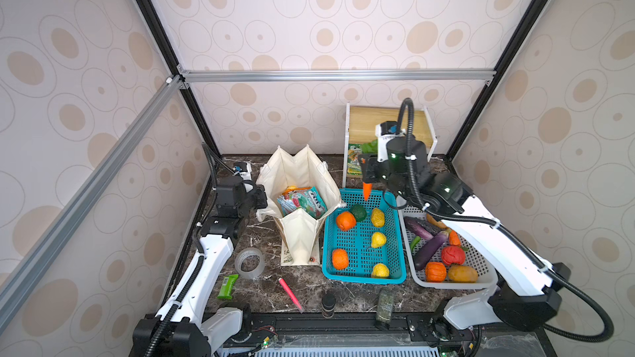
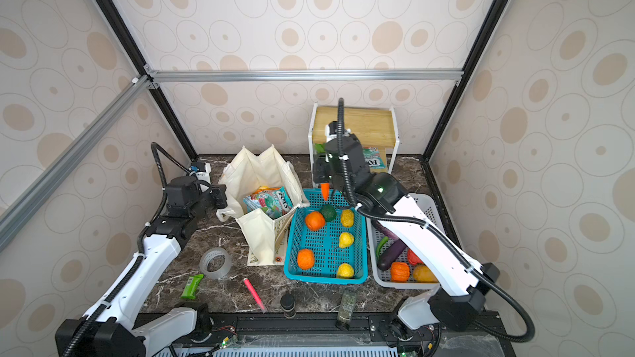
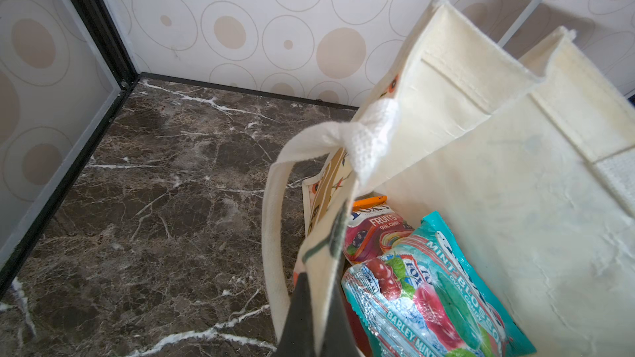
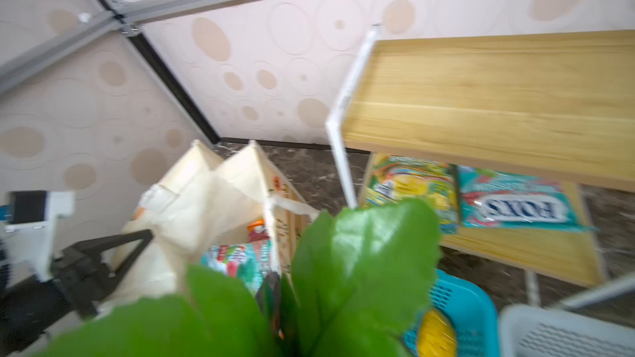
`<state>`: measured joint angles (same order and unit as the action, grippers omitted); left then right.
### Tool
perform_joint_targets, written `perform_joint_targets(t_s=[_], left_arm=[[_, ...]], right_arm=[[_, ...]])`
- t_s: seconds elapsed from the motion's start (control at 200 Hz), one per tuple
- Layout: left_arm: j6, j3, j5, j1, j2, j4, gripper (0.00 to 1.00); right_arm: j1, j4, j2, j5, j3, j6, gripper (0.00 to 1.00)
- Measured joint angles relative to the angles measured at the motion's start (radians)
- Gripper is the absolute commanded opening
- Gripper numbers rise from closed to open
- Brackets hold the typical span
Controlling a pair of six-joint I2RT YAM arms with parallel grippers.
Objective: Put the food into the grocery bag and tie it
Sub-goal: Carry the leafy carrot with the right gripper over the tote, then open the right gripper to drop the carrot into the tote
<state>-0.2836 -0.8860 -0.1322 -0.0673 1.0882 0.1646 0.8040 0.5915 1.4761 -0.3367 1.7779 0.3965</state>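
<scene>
Nearest table edge: dark jar [image 1: 328,303], pink pen [image 1: 290,293], green bar [image 1: 227,286], tape roll [image 1: 249,262]. None of that is food, so leave it. Next back is the turquoise basket [image 1: 364,279] w/ yellow citrus [image 1: 378,239] and orange fruit [image 1: 345,220]. The white basket [image 1: 453,286] sits beside it w/ eggplant [image 1: 429,250] etc., so there's plenty left to pack and tying is a long way off. Left of those stands the grocery bag [image 1: 299,170], mouth open, candy packets [image 1: 304,200] already inside. L gripper [image 1: 262,200] is clamped fully shut on the bag's left rim by the handle, pulling the mouth wide. R gripper [image 1: 365,176] hangs over the turquoise basket's far edge, just right of the bag. Its jaws are partly closed round a carrot [image 1: 367,191] near the leafy top, tip pointing down. Step in hand, imo: carry the carrot across and drop it in. To do it well, lift so the tip clears the bag's right wall, go left till it's over the packets, lower into the mouth, then open. Releasing early risks a bounce off the rim or a snag on the handle. L side should hold firm so the wall doesn't sag. Farthest back: shelf [image 1: 374,121], w/ more Fox's packets [image 4: 519,208] beneath for later.
</scene>
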Motion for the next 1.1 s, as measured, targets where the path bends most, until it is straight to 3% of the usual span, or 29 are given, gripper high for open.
perform_joint_targets(t_s=[0.2,0.425,0.66,0.945,1.1], left_arm=[[0.0,0.002,-0.001,0.0,0.0,-0.002,0.0],[0.0,0.006,-0.001,0.0,-0.002,-0.011,0.0],[0.0,0.009,-0.002,0.0,-0.006,-0.012,0.0],[0.0,0.011,-0.006,0.0,-0.014,-0.013,0.0],[0.0,0.011,-0.008,0.0,-0.015,-0.013,0.0]], right_arm=[[0.106,-0.058,0.285,0.084,0.276,0.009,0.25],[0.129,0.011,0.622,0.098,0.599,0.003,0.25],[0.138,0.089,0.737,0.089,0.539,0.003,0.29],[0.151,0.143,0.797,0.068,0.536,0.013,0.71],[0.17,0.204,0.803,0.027,0.621,-0.02,0.83]])
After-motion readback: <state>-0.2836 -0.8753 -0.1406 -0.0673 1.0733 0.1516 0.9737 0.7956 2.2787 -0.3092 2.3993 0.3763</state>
